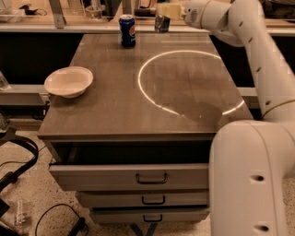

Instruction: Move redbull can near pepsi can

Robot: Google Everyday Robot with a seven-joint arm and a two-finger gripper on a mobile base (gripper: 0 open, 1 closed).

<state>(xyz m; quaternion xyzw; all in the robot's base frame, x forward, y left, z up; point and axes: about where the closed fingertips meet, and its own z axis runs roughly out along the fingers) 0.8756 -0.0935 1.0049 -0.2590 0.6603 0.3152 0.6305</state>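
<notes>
In the camera view, the pepsi can [127,31] stands upright near the far edge of the brown cabinet top [110,115], its round logo facing the camera. To the right of the pepsi can, near it but apart with a clear gap, is the redbull can [162,26], upright and held in the air above the top. Its upper part is covered by the pale gripper [162,12], which pinches the redbull can from the right. The can's base does not touch the surface. The 1 white arm [260,64] runs from the gripper to the right of the pepsi can, then down the right side toward the camera, where its thick lower segment fills the near right corner. Nearer the camera and to the left of the pepsi can, well apart from it, a white bowl [68,81] sits at the left edge of the top. A bright ring of light [139,79] lies on the surface in front and to the right of the pepsi can. Below the top are 3 drawers, and the top drawer [106,177] is pulled out.
</notes>
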